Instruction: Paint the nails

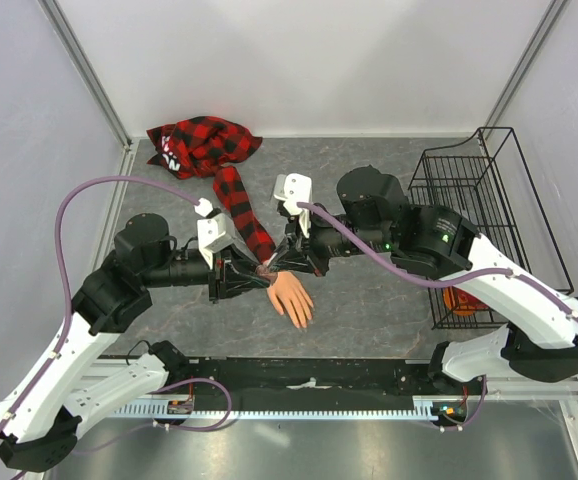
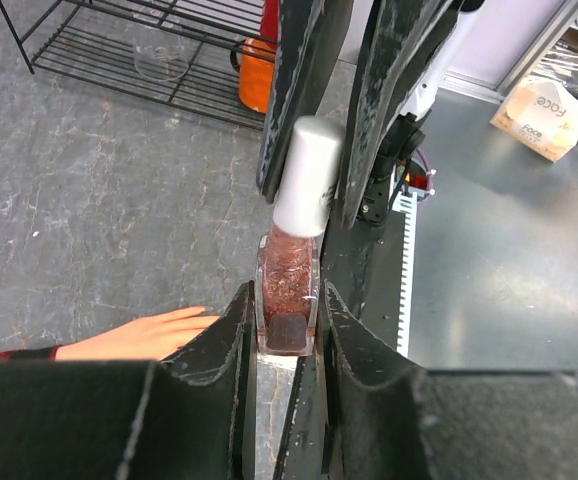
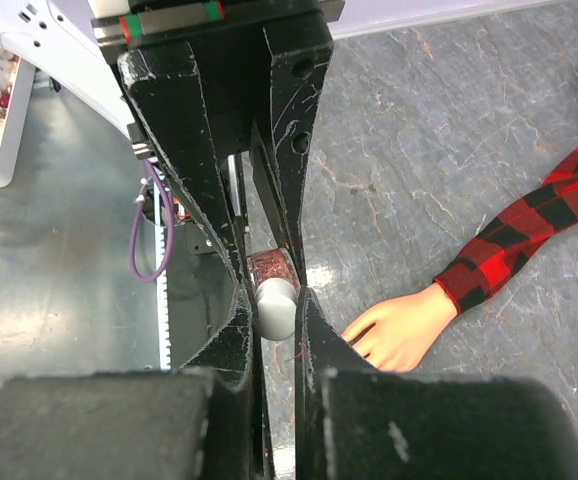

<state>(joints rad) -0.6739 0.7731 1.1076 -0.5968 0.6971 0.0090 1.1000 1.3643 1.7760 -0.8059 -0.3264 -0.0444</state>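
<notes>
**Grip state.** The left hand (image 2: 287,322) was clamped on the glass body of the polish bottle (image 2: 287,290), low down, with its jaws against two flat sides. The right hand (image 3: 274,300) was clenched on the white cap (image 2: 306,175) from the opposite direction. The cap looked seated on the neck, so I judged it not yet unscrewed. The bottle's base was held well clear of the tabletop (image 1: 389,300).

**Task item.** The nails (image 1: 303,320) were at the fingertips of the mannequin hand (image 1: 291,297). It lay flat on the tabletop well below the bottle, with its fingers toward the near edge. The nails were too small to tell painted from bare.

**Risks from here.**
- The cap was smooth, rounded and glossy, so the pads might slide around it rather than turn it.
- The left jaws covered only the bottle's lower part. Twisting torque could spin the glass in the grip or lever it out, dropping it onto the mannequin hand.
- If the cap came free with the bottle tilted, polish could spill on the peach skin or the plaid sleeve (image 1: 241,205).
- The two hands were crowded nearly tip to tip, so a small misalignment could knock fingers together.

**Materials.**
- Bottle: small, square-sided clear glass holding a reddish, glittery fill.
- Mannequin hand: matte peach and rubbery-looking.
- Sleeve: soft red-and-black check, bunched at its far end.
- Tabletop: grey with stone-like veining.
- Hand fingers: black, hard and scuffed.
- Black wire rack (image 1: 474,200): stood well apart on the right.
</notes>
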